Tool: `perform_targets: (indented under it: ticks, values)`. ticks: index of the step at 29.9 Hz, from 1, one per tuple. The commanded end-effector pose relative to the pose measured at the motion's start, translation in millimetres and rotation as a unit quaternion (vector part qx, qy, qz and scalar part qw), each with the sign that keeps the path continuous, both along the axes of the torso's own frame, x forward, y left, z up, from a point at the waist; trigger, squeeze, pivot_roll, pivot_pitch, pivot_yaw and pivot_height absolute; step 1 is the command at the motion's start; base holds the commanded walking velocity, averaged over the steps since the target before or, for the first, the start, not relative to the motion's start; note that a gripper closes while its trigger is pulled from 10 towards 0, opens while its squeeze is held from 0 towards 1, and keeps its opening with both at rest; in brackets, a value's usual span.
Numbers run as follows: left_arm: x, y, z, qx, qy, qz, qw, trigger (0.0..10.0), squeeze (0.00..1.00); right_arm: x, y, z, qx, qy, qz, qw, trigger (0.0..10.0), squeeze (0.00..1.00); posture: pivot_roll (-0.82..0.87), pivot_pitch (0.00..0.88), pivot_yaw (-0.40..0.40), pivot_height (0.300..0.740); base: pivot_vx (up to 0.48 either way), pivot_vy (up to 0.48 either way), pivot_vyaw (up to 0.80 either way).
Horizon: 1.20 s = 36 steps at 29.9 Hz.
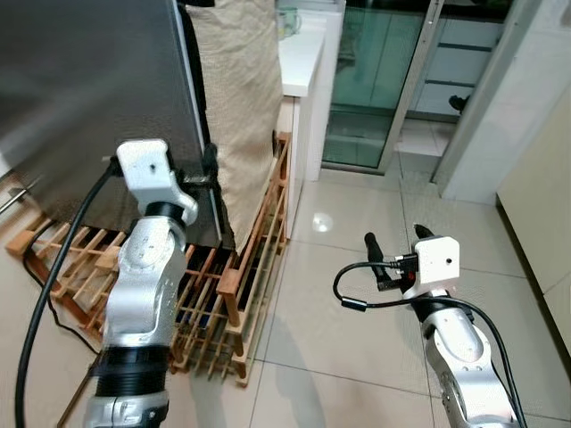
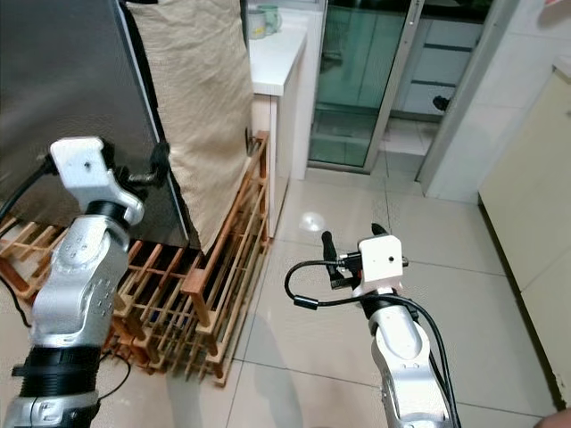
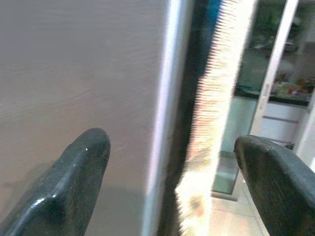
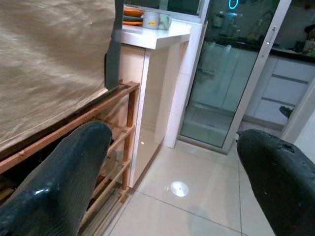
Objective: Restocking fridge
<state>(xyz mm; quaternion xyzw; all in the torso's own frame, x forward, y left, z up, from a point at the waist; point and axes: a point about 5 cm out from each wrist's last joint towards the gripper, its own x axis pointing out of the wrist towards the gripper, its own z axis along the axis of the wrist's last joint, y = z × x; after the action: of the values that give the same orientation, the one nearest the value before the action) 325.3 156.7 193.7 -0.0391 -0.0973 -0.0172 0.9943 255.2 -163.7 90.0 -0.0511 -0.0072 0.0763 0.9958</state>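
Reaching for the fridge (image 1: 89,98) is where I am now. My left hand (image 1: 207,174) is up at the right edge of the grey fridge door, and its two fingers (image 3: 74,182) are spread wide, one on each side of that edge. They hold nothing yet, and I cannot tell if they touch the door. My right hand (image 1: 393,245) hangs out over the floor (image 1: 357,294), also spread open and empty.

I think the job has only just begun. The door looks closed, so I need to pull it open first. No food or drink is in either hand, so all the restocking is left to do.

Counting things: one fridge, one tan cloth (image 1: 241,98) hanging just beside it, one wooden rack (image 1: 250,267) on the floor under them, one white tabletop (image 2: 272,53) behind, with two cups (image 2: 263,20) on it.
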Motion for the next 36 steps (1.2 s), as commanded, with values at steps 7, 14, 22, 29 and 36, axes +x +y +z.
perform_targets:
  ticks: [7,14,22,29,36]
  values:
    - [3.9,-0.6,5.0,-0.020,0.002,-0.006,1.000,10.0,0.00,2.5,-2.8,7.4,-0.008,-0.010,-0.006,1.000,10.0,0.00,-0.18,0.000,0.022,0.740,0.000,0.000,0.00]
    - [-3.9,-7.3,-3.6,-0.030,0.018,-0.025,0.999,10.0,0.00,1.0,-8.9,-0.6,-0.011,0.002,-0.008,1.000,10.0,0.00,-0.18,0.000,0.017,0.740,0.000,0.000,0.00]
    - [-16.3,-17.7,-7.6,-0.033,0.027,-0.065,0.997,10.0,0.00,-1.0,-13.0,-7.8,-0.013,0.011,-0.009,1.000,10.0,0.00,-0.17,0.000,0.017,0.740,0.000,0.000,0.00]
    - [-16.2,-23.5,-14.6,-0.031,0.042,-0.080,0.995,10.0,0.00,-1.3,-11.3,-10.3,-0.015,0.013,-0.007,1.000,10.0,0.00,-0.17,0.000,0.013,0.740,0.000,0.000,0.00]
    - [-6.0,-20.3,-15.3,-0.018,0.042,-0.060,0.997,10.0,0.00,0.2,-8.2,-8.0,-0.016,0.009,-0.006,1.000,10.0,0.00,-0.18,0.000,0.016,0.740,0.000,0.000,0.00]
